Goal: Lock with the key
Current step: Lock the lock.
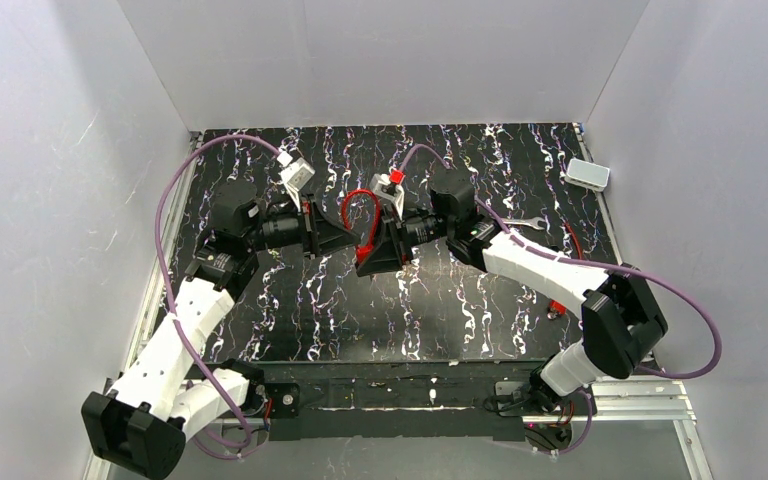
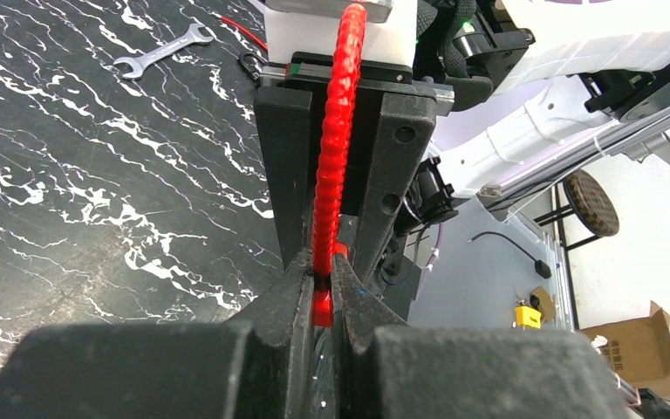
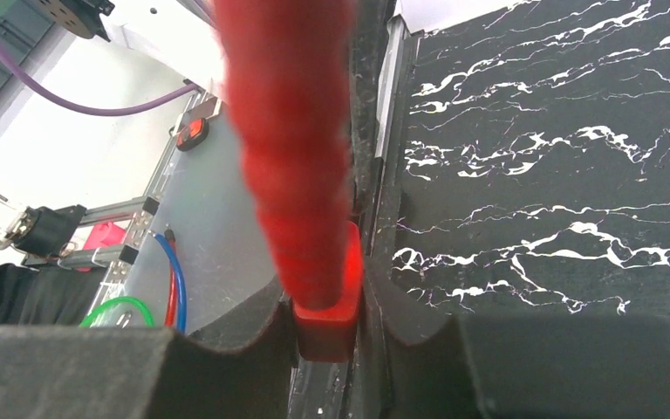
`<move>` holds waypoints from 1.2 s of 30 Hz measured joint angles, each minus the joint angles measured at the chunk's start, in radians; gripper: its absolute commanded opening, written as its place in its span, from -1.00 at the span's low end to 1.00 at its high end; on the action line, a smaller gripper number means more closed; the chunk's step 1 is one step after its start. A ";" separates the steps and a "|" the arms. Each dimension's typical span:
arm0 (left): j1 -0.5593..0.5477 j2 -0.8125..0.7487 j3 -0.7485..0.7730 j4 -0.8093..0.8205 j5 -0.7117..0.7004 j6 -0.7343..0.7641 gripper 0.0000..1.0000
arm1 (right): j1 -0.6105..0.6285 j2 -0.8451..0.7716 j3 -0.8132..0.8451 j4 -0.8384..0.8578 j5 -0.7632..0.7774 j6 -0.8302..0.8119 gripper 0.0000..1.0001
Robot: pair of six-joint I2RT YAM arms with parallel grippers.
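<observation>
Left pincer (image 2: 319,284) and right pincer (image 3: 327,310) both clamp the red cable lock (image 2: 336,157) between them.

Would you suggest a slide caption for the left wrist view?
Left hand pinches the red cable lock, whose cable runs up between the right hand's fingers; a wrench lies on the table.

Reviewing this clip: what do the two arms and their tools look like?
The left arm and right arm have white shell links with black joints. Each trails a looping purple cable. The left tool and right tool are matte black, with wedge-shaped fingers.
</observation>
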 measured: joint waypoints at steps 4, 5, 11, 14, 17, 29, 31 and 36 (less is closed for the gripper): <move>-0.006 -0.007 -0.011 -0.015 -0.011 0.031 -1.00 | 0.001 0.008 0.000 -0.017 -0.004 -0.003 -0.97; -0.008 -0.007 -0.013 -0.019 -0.013 0.037 -1.00 | 0.001 0.009 0.000 -0.024 -0.006 -0.005 -0.97; -0.031 -0.016 -0.045 -0.031 -0.026 0.074 -1.00 | 0.002 0.015 0.000 -0.068 -0.022 -0.008 -0.97; -0.036 -0.024 -0.068 -0.030 -0.033 0.081 -1.00 | 0.002 0.022 0.002 -0.103 -0.028 -0.017 -0.97; -0.039 -0.023 -0.084 -0.026 -0.040 0.082 -1.00 | 0.002 0.033 0.007 -0.132 -0.030 -0.025 -0.97; 0.024 -0.002 -0.078 -0.006 0.050 -0.071 -1.00 | -0.051 0.020 0.043 -0.113 -0.005 -0.021 0.48; 0.061 -0.001 -0.078 0.010 0.072 -0.115 -1.00 | -0.077 -0.001 0.043 -0.094 0.002 -0.019 0.58; 0.114 -0.001 -0.062 0.042 0.096 -0.178 -1.00 | -0.111 -0.044 0.034 -0.064 0.011 -0.012 0.68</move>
